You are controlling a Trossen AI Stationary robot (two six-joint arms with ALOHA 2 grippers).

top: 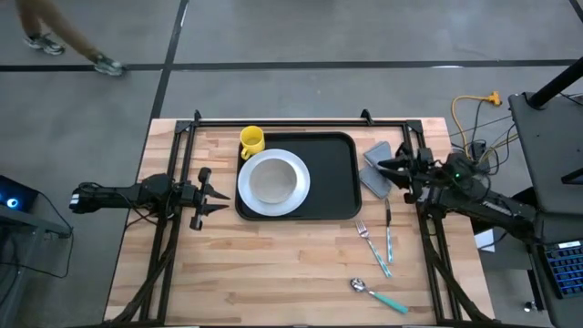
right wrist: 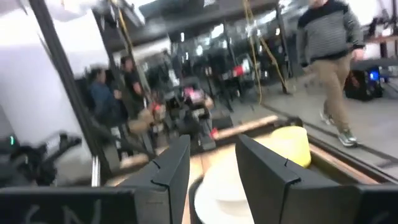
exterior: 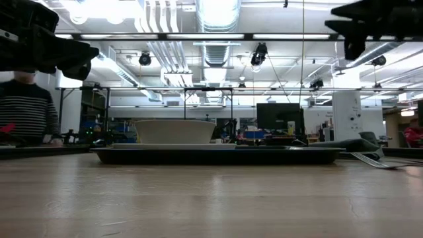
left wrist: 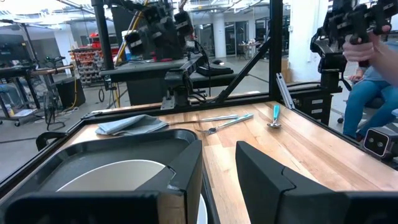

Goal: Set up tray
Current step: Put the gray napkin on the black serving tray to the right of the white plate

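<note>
The black tray (top: 335,173) lies mid-table. On its left half sits a white plate (top: 296,193) with a white bowl (top: 271,179) on it. A yellow cup (top: 251,140) stands at the tray's far left corner. My left gripper (top: 221,194) is open, left of the tray and raised, its fingers pointing at the plate (left wrist: 118,174). My right gripper (top: 384,168) is open, raised above the grey napkin (top: 374,179) beside the tray's right edge. In the right wrist view, the right gripper (right wrist: 211,152) faces the bowl (right wrist: 224,186) and cup (right wrist: 289,143).
A fork (top: 364,233) and a teal-handled utensil (top: 389,239) lie right of the tray toward the near edge, with a teal-handled spoon (top: 378,293) nearer still. A black frame (top: 291,121) borders the table. Bare wood lies near the front. People are in the room beyond.
</note>
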